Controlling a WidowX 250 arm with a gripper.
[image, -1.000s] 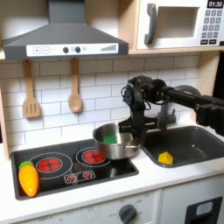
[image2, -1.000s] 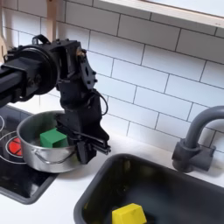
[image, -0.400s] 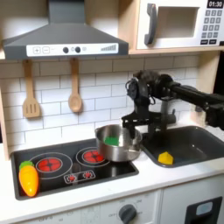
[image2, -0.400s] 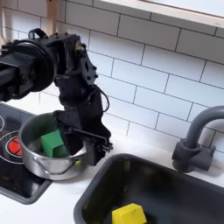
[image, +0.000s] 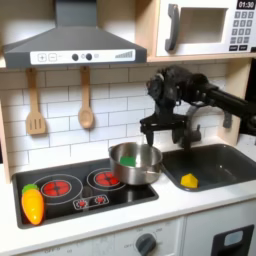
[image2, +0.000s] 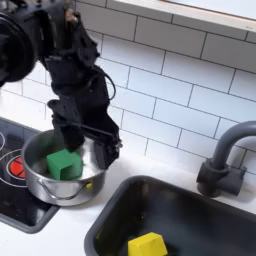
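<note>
Black and open, the claw (image2: 85, 152) hangs just above the pot (image2: 58, 172), holding nothing, with its two fingers (image2: 106, 148) spread apart over the pot's far rim. The pot is round, shiny and silver, and it sits on the stove (image: 80, 192) at the edge by the sink (image2: 200, 215), so it rests flat and steady. A green block (image2: 64, 163) lies inside the pot, on the bottom, where the walls keep it from sliding away. In the first exterior view the claw (image: 163, 124) is over the pot (image: 134, 163) too. A yellow block (image2: 146, 244) lies down in the sink, well apart from the pot. A grey tap (image2: 221, 160) stands behind the sink. On the stove's left in the first exterior view lies a toy carrot (image: 33, 203), and a wooden spatula and a wooden spoon hang on the white tile wall.
</note>
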